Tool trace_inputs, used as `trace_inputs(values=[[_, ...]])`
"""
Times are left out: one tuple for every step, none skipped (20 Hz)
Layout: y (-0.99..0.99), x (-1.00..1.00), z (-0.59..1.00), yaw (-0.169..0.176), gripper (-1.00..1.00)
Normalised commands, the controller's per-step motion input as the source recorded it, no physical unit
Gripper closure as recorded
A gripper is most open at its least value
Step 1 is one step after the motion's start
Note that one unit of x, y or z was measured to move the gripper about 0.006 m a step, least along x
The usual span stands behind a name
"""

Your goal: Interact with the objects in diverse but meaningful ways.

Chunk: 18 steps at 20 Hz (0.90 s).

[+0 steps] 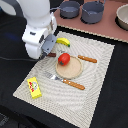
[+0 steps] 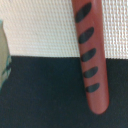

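My gripper (image 1: 46, 51) is down low at the placemat's far corner on the exterior view's left, and the white arm hides its fingers. Just beside it pokes out the end of the brown sausage (image 1: 52, 54). The wrist view shows the sausage (image 2: 90, 55) very close, reddish-brown with dark marks, lying across the mat's edge onto the black table; one finger shows at the left edge. A yellow banana (image 1: 63, 42) lies near the gripper. The red round fruit (image 1: 64, 59) sits on the tan plate (image 1: 74, 71). The yellow box (image 1: 34, 87) with red marks lies at the mat's near corner.
A wooden-handled fork (image 1: 65, 80) lies in front of the plate and a knife (image 1: 87, 59) beyond it, all on a beige placemat (image 1: 95, 95). Two dark pots (image 1: 93, 12) and a bowl (image 1: 122, 17) stand on the counter behind. A pale finger (image 2: 3, 50) shows at the wrist view's edge.
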Motion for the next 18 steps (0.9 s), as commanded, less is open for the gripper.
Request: trace_inputs(values=[[0.44, 0.14, 0.39, -0.081, -1.0], [0.47, 0.23, 0.39, -0.091, -1.0], [0.5, 0.28, 0.36, -0.1, -1.0], [0.52, 0.31, 0.33, -0.105, -1.0], [0.55, 0.33, 0.28, -0.101, -1.0], [0.56, 0.35, 0.21, -0.097, -1.0], [0.56, 0.35, 0.13, -0.094, -1.0], [0.55, 0.3, 0.08, -0.089, -1.0], [0.57, 0.31, 0.06, -0.078, -1.0], [0.58, 0.26, 0.02, -0.063, -1.0], [0.61, 0.24, 0.01, -0.06, -1.0], [0.64, 0.15, 0.0, -0.051, -1.0], [0.61, 0.1, 0.0, -0.038, -1.0], [0.56, 0.07, 0.0, -0.005, -1.0], [0.56, 0.09, 0.0, 0.0, -1.0], [0.51, 0.12, 0.0, 0.026, -1.0], [0.48, 0.08, 0.0, 0.07, -1.0], [0.49, 0.08, 0.02, 0.096, -1.0]])
